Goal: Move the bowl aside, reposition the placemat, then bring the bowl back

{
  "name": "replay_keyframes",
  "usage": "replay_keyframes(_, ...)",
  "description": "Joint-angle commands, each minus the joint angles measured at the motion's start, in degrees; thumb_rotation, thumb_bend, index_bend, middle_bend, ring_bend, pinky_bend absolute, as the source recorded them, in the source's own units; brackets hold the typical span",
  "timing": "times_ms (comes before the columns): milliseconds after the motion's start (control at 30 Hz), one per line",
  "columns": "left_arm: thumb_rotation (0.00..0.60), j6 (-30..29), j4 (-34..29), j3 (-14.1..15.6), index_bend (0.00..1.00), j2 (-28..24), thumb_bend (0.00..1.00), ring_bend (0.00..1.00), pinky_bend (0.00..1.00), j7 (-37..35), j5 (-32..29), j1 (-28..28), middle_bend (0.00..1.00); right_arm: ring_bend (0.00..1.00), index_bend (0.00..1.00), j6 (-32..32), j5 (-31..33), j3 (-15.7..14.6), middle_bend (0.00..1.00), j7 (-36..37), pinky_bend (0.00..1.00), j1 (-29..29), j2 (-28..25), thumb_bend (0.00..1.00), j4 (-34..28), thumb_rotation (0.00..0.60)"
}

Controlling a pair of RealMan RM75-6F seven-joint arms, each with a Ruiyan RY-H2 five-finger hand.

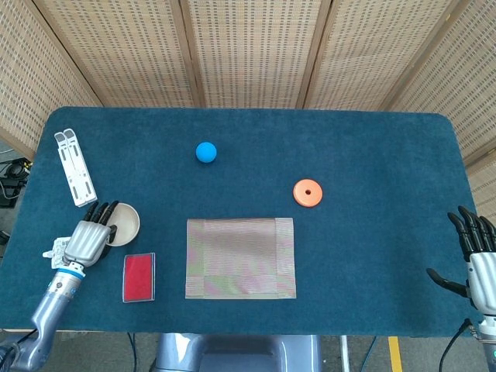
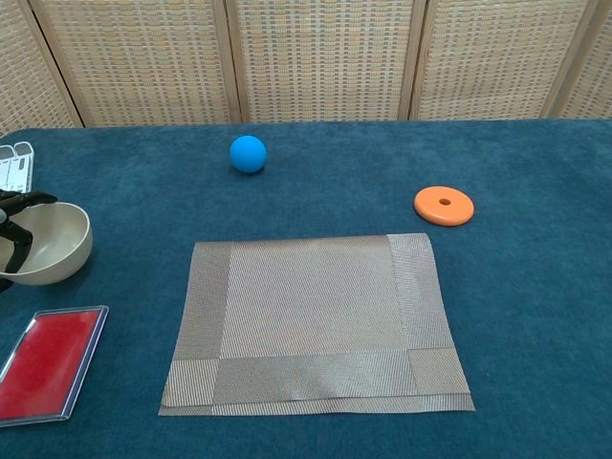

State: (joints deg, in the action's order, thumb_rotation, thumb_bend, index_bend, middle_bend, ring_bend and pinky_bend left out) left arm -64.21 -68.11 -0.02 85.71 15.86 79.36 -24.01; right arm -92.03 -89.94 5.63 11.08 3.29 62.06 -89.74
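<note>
We find the left hand (image 1: pixel 87 239) holding the bowl (image 1: pixel 124 223), dark fingers (image 2: pixel 17 251) hooked over its rim; the bowl lies on the hand's right side and holds nothing. The placemat (image 1: pixel 240 257) lies flat, well to the right of that hand, with a red case (image 1: pixel 139 276) between them, nearer the hand. The right hand (image 1: pixel 474 256) stands well to the right of the mat, fingers spread, holding nothing. We read no writing.
</note>
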Motion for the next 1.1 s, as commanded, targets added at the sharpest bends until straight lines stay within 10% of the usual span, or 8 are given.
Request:
replay_keyframes(33, 0.600, -0.27, -0.59, 0.03, 0.44, -0.30, 0.10, 0.00, 0.00, -0.49, 0.47, 0.04, 0.00, 0.00, 0.04, -0.17, -0.06, 0.04, 0.00, 0.17, 0.00, -0.04, 0.00, 0.07, 0.03, 0.600)
replay_keyframes(233, 0.600, -2.04, -3.29, -0.49, 0.18, -2.95, 0.01, 0.00, 0.00, -2.06, 2.14, -0.09, 0.00, 0.00, 0.04, -0.38, -0.29, 0.02, 0.00, 0.36, 0.00, -0.07, 0.03, 0.07, 0.06, 0.600)
replay_keyframes(400, 0.600, -4.35, -7.01, -0.68, 0.15, -5.81, 0.01, 0.00, 0.00, -4.58, 4.63, -0.11, 0.00, 0.00, 0.04, -0.67, -0.40, 0.00, 0.00, 0.51, 0.00, -0.19, -0.07, 0.07, -0.07, 0.600)
replay_keyframes(1100, 0.600, -1.95, -24.57, 3.40, 0.49, 1.19, 0.13, 0.00, 0.00, 15.45, 9.61, -0.85, 0.00, 0.00, 0.04, 0.00, 0.71, 0.18, 0.00, 1.56, 0.00, -0.30, -0.87, 0.07, -0.54, 0.600)
